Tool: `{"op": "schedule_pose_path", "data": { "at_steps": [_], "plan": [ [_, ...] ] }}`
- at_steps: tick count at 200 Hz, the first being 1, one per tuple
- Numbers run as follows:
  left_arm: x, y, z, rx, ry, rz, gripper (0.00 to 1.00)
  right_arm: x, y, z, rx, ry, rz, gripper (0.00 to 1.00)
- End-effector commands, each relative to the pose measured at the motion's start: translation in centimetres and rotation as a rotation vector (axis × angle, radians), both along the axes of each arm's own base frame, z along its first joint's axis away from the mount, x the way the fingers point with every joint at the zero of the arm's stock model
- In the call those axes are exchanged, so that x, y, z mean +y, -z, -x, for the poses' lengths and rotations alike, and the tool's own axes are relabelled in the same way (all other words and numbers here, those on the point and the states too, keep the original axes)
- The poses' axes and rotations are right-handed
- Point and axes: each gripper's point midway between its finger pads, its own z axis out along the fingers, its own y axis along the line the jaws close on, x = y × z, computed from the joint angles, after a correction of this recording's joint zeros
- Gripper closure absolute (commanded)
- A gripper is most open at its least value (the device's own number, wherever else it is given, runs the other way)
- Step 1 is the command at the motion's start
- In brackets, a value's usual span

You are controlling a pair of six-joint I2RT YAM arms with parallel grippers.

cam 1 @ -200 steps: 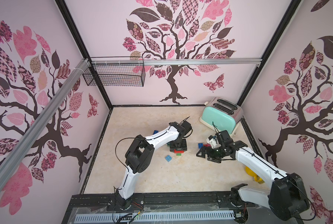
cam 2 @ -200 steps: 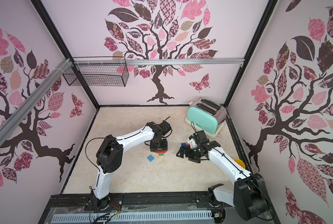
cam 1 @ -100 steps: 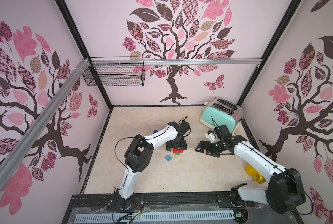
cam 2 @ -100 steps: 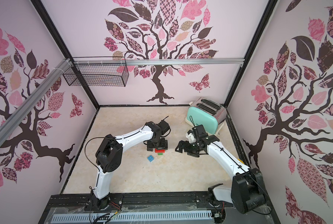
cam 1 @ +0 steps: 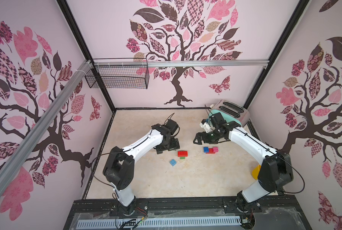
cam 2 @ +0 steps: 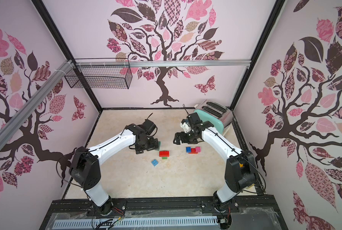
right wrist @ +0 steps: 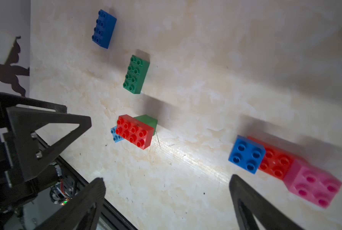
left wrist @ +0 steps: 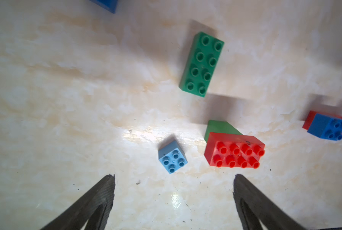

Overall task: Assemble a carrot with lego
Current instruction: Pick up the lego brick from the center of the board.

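No legible text, label, brand, number or sign found in any view. Stud tops of the lego (left wrist: 234, 154) just ahead of the left pincer (left wrist: 174, 177) are too blurred to show any marking.

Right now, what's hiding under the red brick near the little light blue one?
A green brick sits under the red brick, poking out on one side. The red one covers the rest, so its studs and full size are hidden.

Red brick (left wrist: 233, 151) stacked on green brick (left wrist: 220, 128); light-blue brick (left wrist: 172, 157) just beside.
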Motion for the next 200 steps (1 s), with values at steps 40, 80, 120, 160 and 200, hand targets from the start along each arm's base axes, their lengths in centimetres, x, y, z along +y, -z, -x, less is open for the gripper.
{"op": "schedule_pose_path", "data": {
  "at_steps": [40, 80, 120, 160, 200],
  "plan": [
    [6.7, 1.2, 2.4, 0.011, -0.136, -0.03, 0.07, 7.2, 1.5, -1.5, -0.255, -0.4, 0.181, 0.0],
    [9.7, 2.7, 4.7, 0.048, -0.195, -0.02, 0.07, 9.7, 3.4, -2.5, -0.358, -0.691, 0.176, 0.0],
    [10.6, 3.2, 5.8, 0.062, -0.194, -0.025, 0.07, 11.8, 5.2, -4.3, -0.384, -0.826, 0.186, 0.0],
    [10.9, 3.5, 6.4, 0.067, -0.195, -0.027, 0.07, 13.0, 7.3, -5.5, -0.394, -0.856, 0.275, 0.0],
    [11.0, 3.5, 6.5, 0.068, -0.196, -0.028, 0.07, 14.1, 10.1, -4.8, -0.349, -0.881, 0.319, 0.02]
  ]
}}
